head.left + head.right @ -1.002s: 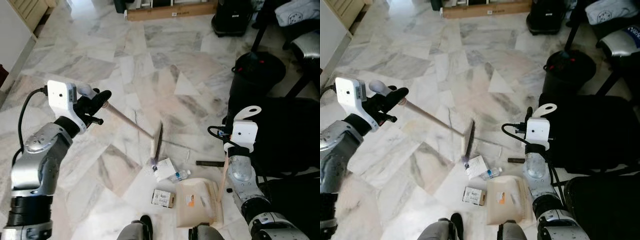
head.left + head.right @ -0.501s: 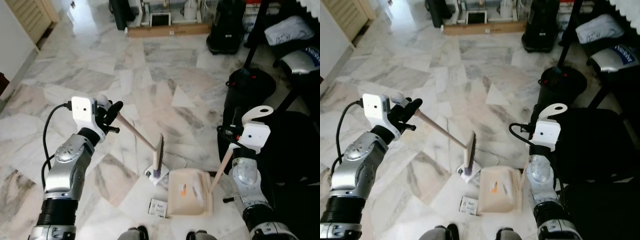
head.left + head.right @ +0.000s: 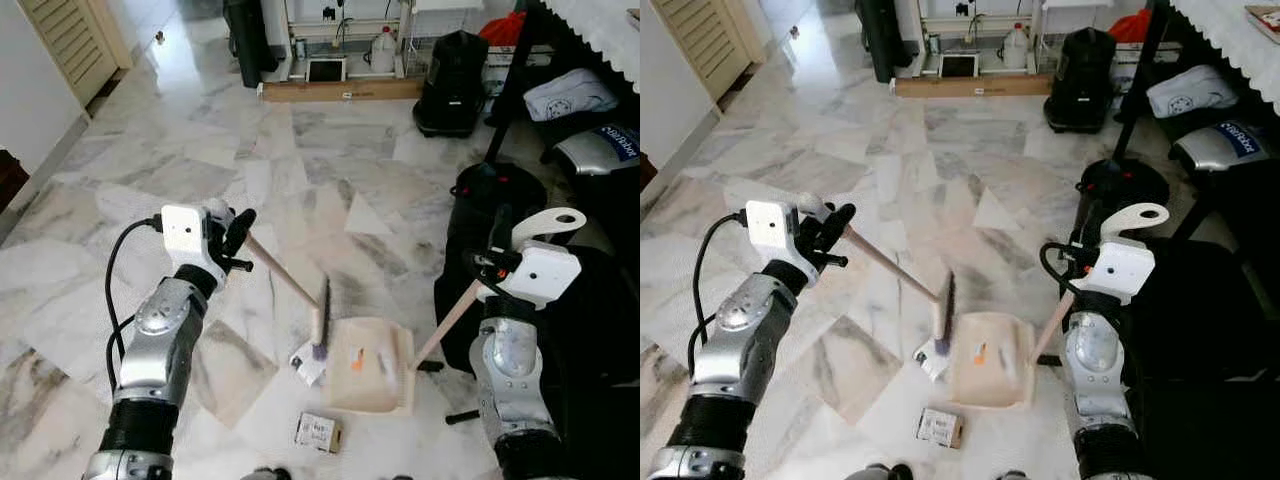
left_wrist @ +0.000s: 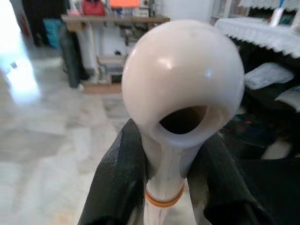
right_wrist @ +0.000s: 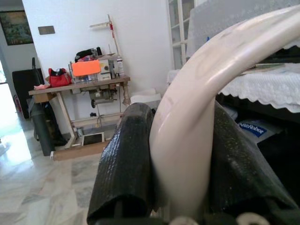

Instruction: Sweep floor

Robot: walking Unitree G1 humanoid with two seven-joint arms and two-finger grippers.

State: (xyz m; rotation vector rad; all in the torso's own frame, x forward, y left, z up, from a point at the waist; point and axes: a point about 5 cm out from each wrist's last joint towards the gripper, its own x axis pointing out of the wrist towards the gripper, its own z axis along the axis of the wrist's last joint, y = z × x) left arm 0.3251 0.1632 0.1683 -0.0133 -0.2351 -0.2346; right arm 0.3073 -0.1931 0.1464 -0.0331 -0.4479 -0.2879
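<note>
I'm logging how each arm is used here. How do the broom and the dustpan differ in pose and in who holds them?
The broom is held by the left tool; the dustpan by the right tool. The broom's head stands on edge on the floor; the dustpan's tray lies flat. The broom's handle slants up toward the robot's left, the dustpan's toward its right. Both are cream-coloured, long-handled, and meet at the tray's mouth.

Glossy veined marble floor, smooth cream plastic dustpan and broom, matt black rubbery fingers.

Cream broom tilted, bristles down beside cream dustpan on marble floor.
</note>
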